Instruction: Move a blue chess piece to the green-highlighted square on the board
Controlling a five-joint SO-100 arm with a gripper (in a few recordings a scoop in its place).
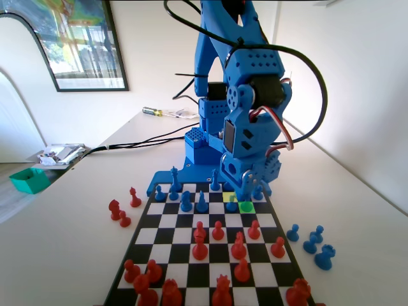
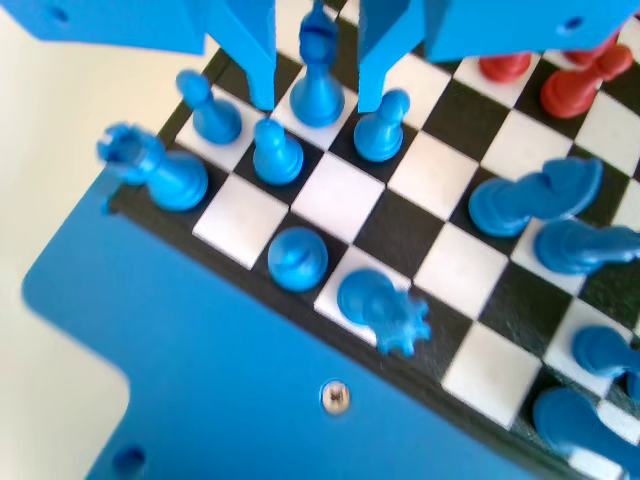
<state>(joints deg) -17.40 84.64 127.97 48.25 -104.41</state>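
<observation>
In the fixed view the gripper (image 1: 245, 191) hangs low over the far right part of the board (image 1: 210, 245), just behind the green-highlighted square (image 1: 247, 206). A blue chess piece (image 1: 232, 205) stands just left of that green cell, on the dark square in front of the paler yellow-green one (image 1: 229, 198). Whether the jaws are spread cannot be told from here.

In the wrist view the gripper (image 2: 317, 75) has its jaws apart, one at each side of an upright blue piece (image 2: 318, 80) — they stand beside it and I cannot tell if they touch it. Its long axis is vertical, so I judge the next step is to leave it standing and lift away. There are no containers on the board.
</observation>
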